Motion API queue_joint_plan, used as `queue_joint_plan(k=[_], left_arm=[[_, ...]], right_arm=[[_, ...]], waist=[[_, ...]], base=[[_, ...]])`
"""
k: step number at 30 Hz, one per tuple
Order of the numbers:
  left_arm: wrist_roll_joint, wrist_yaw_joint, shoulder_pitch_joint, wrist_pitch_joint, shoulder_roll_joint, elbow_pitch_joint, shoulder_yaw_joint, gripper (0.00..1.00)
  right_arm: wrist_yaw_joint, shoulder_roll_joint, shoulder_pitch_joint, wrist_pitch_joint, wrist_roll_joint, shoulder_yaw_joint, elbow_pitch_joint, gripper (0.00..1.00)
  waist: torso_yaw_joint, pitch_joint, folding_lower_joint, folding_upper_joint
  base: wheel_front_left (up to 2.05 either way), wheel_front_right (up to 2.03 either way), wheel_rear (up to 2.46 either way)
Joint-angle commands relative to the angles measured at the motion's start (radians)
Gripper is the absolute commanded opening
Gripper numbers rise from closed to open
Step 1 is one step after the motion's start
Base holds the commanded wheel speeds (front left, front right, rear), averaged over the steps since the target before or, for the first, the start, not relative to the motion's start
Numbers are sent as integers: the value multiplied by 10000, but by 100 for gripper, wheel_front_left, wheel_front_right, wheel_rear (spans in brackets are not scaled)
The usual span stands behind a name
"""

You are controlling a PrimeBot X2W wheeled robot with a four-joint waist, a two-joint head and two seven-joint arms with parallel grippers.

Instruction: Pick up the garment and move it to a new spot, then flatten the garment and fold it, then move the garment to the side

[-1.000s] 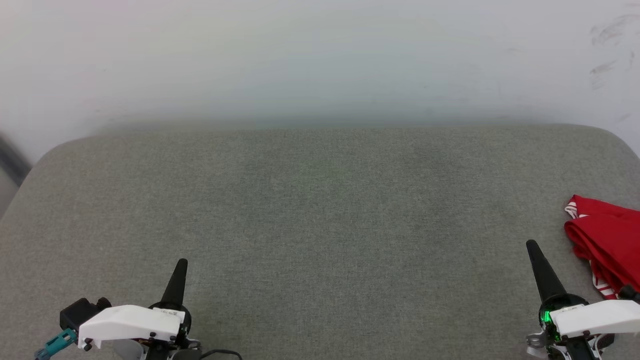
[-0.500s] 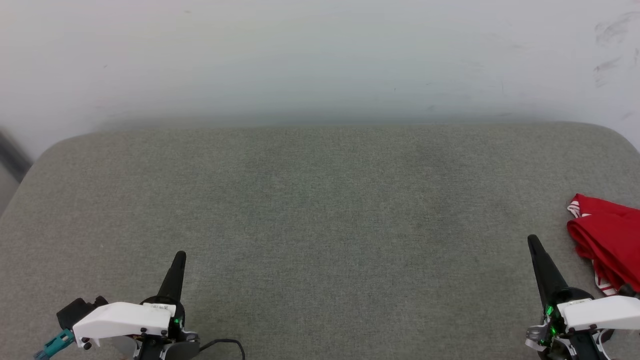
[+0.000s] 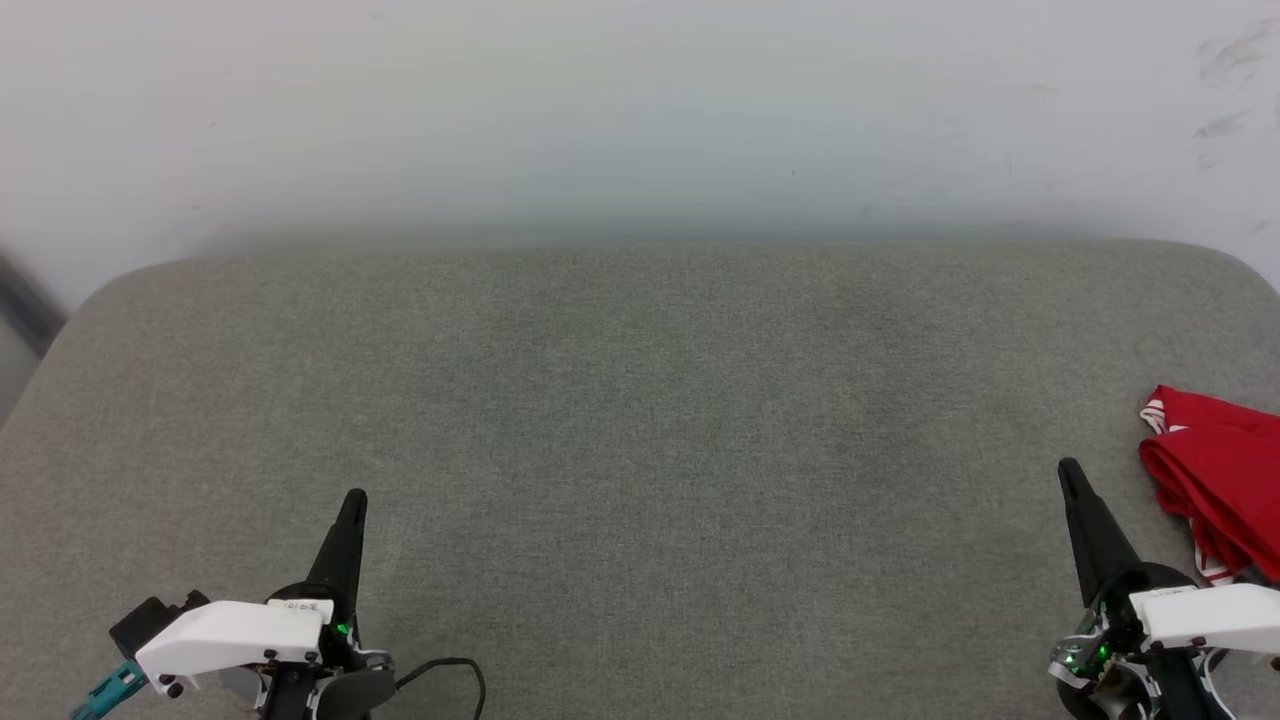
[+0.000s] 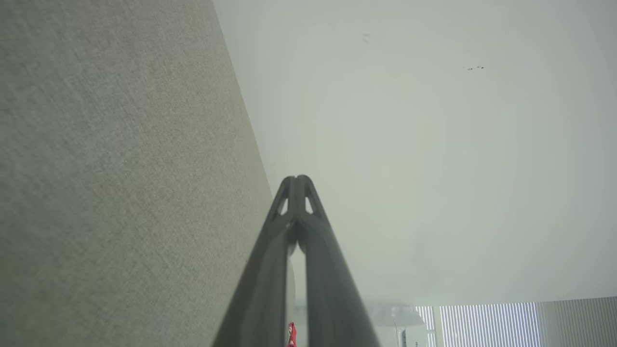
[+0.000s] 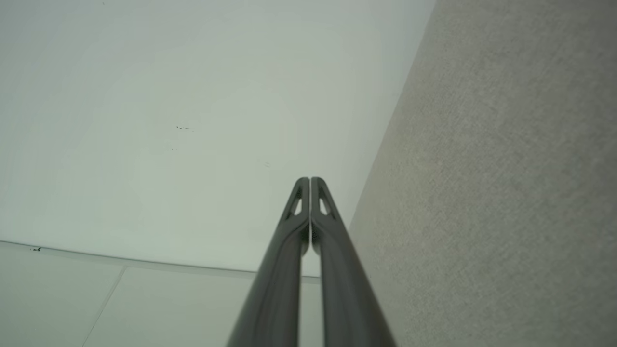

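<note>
Red folded garment on grey woven cushion; left gripper and right gripper pressed together, empty

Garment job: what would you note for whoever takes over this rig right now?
Left hand: shut, empty, over the grey pad.
Right hand: shut, empty, just left of the garment, tip clear of it.
Garment: folded red bundle at the pad's right edge, partly cut off by the head view.
Done: it looks folded and set aside.
To do: nothing more.
</note>
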Motion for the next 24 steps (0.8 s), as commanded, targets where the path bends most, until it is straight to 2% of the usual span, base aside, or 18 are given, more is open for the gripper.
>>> queue_joint_plan(k=[1, 20, 24], left_arm=[[-161, -117, -173, 61, -38, 6, 98, 0], [-1128, -470, -298, 406, -326, 116, 559, 0], [-1104, -465, -295, 391, -323, 110, 558, 0]], right_arm=[[1, 43, -222, 25, 229, -20, 36, 0], [0, 92, -484, 106, 1535, -102, 359, 0], [0, 92, -463, 110, 1499, -101, 352, 0]], waist=[[5, 10, 1, 0], [58, 123, 1, 0], [59, 124, 1, 0]], base=[[0, 0, 0], [0, 0, 0], [0, 0, 0]])
